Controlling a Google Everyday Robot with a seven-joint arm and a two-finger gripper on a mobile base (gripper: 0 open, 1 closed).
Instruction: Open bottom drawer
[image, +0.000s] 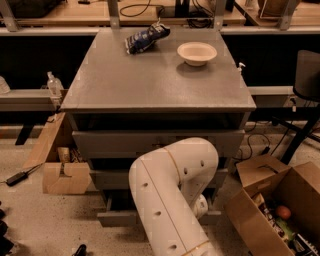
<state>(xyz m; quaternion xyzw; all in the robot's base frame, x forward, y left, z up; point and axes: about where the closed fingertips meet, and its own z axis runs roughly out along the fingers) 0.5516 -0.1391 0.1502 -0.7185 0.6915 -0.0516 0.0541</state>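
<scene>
Far left of the gripper (201, 207), an open cardboard box (65, 177) sits on the floor. Just left of the gripper, the bottom drawer (119, 218) shows its slim grey front, lowest in the cabinet (150, 85) and seemingly drawn a little forward. The gripper hangs low at that drawer front, mostly hidden behind the white arm (165, 190) — clenched or released, I cannot tell. Well above it, on the cabinet top, lie a blue bag (146, 37) and a pale bowl (197, 52). To the gripper's right stands a filled carton (280, 210).
</scene>
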